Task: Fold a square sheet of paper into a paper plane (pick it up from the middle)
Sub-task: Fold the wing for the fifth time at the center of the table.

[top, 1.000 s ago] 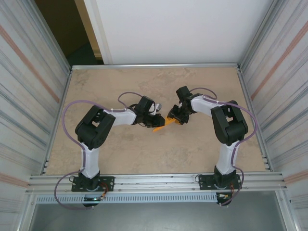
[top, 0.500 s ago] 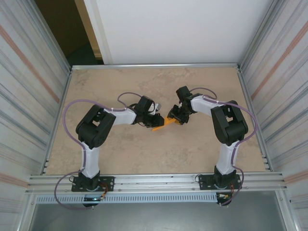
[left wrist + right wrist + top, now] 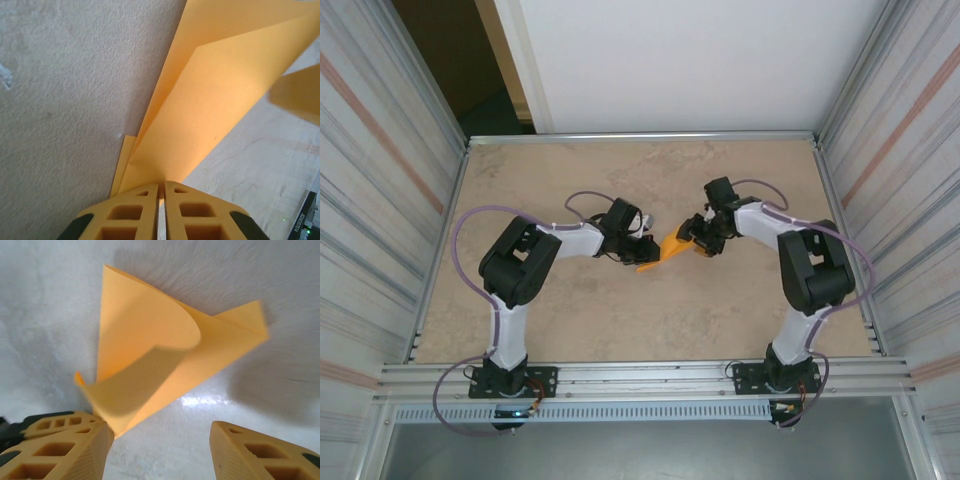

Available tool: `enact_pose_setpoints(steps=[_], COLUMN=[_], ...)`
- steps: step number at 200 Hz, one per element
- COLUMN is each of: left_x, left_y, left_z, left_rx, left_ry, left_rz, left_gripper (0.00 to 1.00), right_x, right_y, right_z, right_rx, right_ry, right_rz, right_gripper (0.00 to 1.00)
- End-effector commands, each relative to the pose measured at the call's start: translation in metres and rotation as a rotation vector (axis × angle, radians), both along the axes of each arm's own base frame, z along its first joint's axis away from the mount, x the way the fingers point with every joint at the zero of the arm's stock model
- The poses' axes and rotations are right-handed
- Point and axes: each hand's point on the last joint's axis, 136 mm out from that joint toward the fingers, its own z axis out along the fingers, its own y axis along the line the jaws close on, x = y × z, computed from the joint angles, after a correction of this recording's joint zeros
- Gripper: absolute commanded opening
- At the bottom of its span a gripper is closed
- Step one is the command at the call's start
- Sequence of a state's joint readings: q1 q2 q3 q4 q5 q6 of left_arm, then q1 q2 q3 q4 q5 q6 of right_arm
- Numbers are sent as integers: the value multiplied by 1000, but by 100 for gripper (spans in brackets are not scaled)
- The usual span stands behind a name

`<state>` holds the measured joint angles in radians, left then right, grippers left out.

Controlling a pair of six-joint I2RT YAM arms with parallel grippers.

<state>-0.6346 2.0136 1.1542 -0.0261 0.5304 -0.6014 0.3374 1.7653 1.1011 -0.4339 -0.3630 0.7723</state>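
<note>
Left claw (image 3: 161, 189): yellow plastic fingers with moulded lattice pockets, pressed together with just a hairline slit between them, pinching the narrow end of the paper plane (image 3: 215, 100). Paper was thin, matte, bright orange and unmarked. It fanned out from the pinch as a long wedge in at least two stacked layers, with one sharp straight crease running along it. A small flap stuck out low on the left, next to the fingers.

From the top camera the paper plane (image 3: 657, 254) sat mid-table, a small pointed orange shape between the two claws. Table (image 3: 570, 310) was beige with a marbled stone look, and grainy up close.

Right claw (image 3: 160, 440): same yellow fingers, finely ribbed on the sides, spread wide with nothing between them. In its wrist view the paper (image 3: 145, 355) read as a triangle with one loose layer curling over in a soft round lobe, uncreased. Its lower corner sat just beside the left-hand fingertip (image 3: 95, 437); couldn't tell if they touched. Glossy glare spot on the table below the paper.
</note>
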Motion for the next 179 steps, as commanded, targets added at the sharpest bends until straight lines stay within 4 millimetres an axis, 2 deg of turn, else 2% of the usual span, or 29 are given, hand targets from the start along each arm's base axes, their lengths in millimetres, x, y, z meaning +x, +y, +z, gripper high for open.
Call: enact_pose_setpoints(steps=[1, 20, 43, 64, 81, 110, 179], left_x=[-14, -15, -14, -14, -15, -15, -18], left_y=[15, 15, 15, 15, 15, 14, 16], left_z=[-30, -29, -28, -28, -29, -28, -30], left_rx=[87, 86, 88, 86, 86, 85, 94], left_ry=[82, 81, 78, 77, 78, 80, 93], left_rz=[-5, -7, -8, -10, -12, -12, -9], left_gripper=[13, 12, 11, 11, 10, 10, 9], right_x=[-5, -10, -11, -10, -6, -3, -2], right_y=[4, 18, 37, 49, 58, 71, 61], right_z=[25, 32, 32, 21, 11, -2, -26], right_rx=[23, 54, 67, 74, 95, 100, 58], right_ry=[-99, -153, -177, -149, -130, -106, -45], right_rz=[58, 106, 164, 187, 195, 220, 187], right_gripper=[53, 48, 35, 21, 14, 9, 8])
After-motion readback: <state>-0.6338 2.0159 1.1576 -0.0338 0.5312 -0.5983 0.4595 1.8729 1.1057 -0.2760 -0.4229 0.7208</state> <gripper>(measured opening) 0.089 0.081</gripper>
